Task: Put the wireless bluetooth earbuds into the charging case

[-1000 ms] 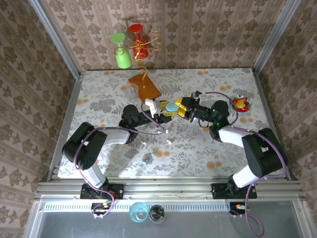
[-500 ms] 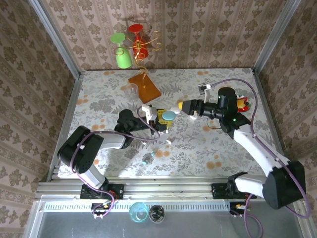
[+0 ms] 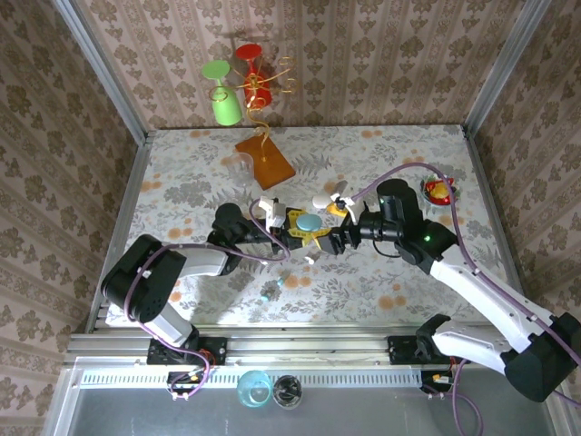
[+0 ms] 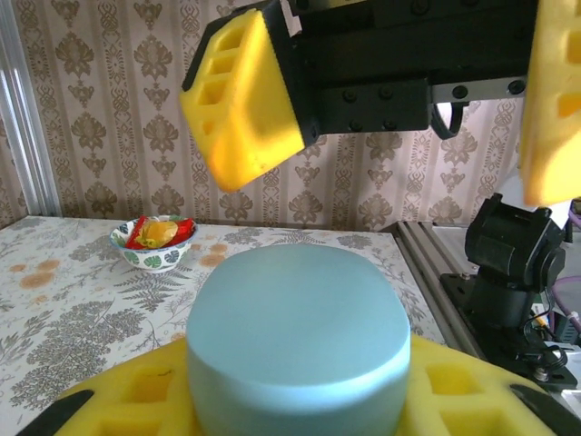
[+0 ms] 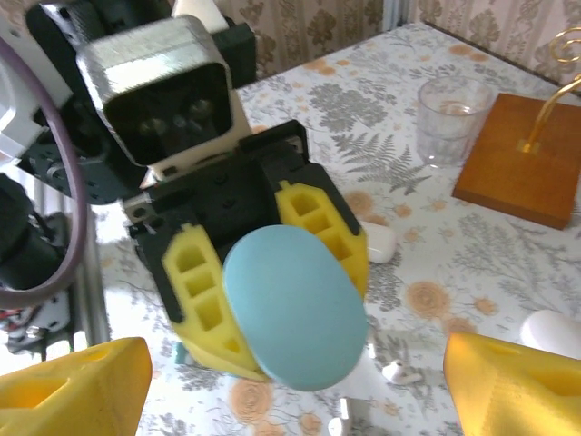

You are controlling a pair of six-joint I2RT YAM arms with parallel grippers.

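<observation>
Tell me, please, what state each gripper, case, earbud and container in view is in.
left gripper: shut on the blue case.
right gripper: open, fingers spread wide.
blue case: looks closed, held off the table.
earbud: loose on the table, outside any case.
white case: lying on the table.
glass: upright, looks empty.
bowl: upright, holding red and orange pieces.

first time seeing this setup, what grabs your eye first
The pale blue case stands out, clamped between the yellow fingers of the left tool at mid-table. The right tool is open and faces it from close by. Toward the far edge, a green glass and a red glass sit upside down on a wooden-based stand.
</observation>
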